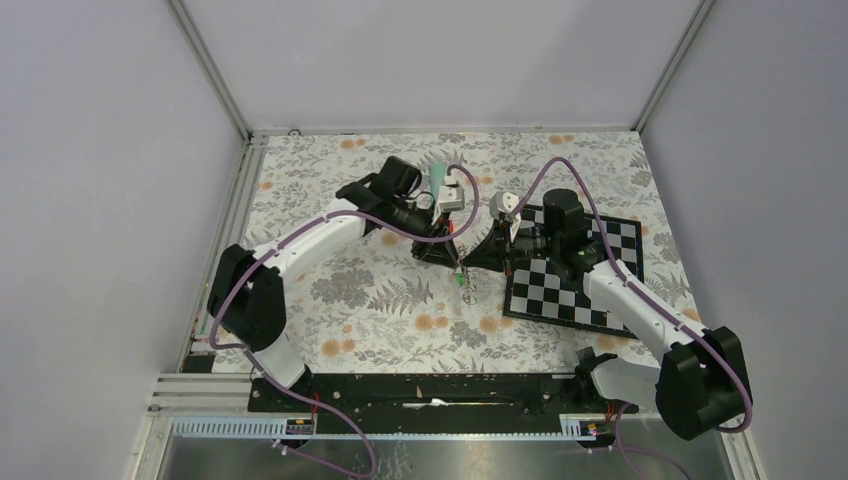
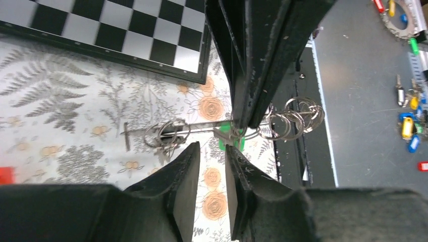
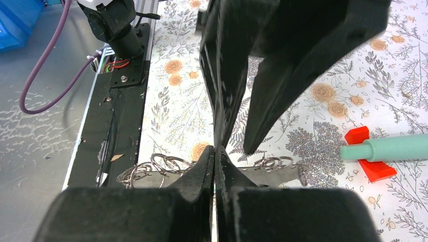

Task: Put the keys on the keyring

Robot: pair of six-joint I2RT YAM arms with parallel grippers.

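**Left gripper (image 2: 212,149) slightly parted at the green key, right gripper (image 3: 214,150) clamped on the keyring**

In its own wrist view the left gripper's two black fingers stand a narrow gap apart, with nothing visibly between them. Just past its tips sits the green-headed key (image 2: 228,142). Only the bright plastic head shows clearly, and whether a finger touches it cannot be told.

The right gripper's fingers come in from the opposite side, tip to tip with the left one. They are pressed fully together, pinching the keyring (image 2: 202,126). It appears here as a thin grey strip held roughly level above the table. The green head lies right at the point where the strip is pinched.

Bunches of wire rings (image 2: 295,117) hang on the strip, one bunch on each side of the grip.

From the overhead camera the two arms meet nose to nose over the middle of the floral tablecloth (image 1: 360,300), and the green key shows just below the meeting point.

A chessboard (image 1: 565,290) lies flat on the cloth beneath the right arm. A teal stick (image 3: 388,147) with a red base (image 3: 372,170) rests on the cloth, well apart from the keyring.
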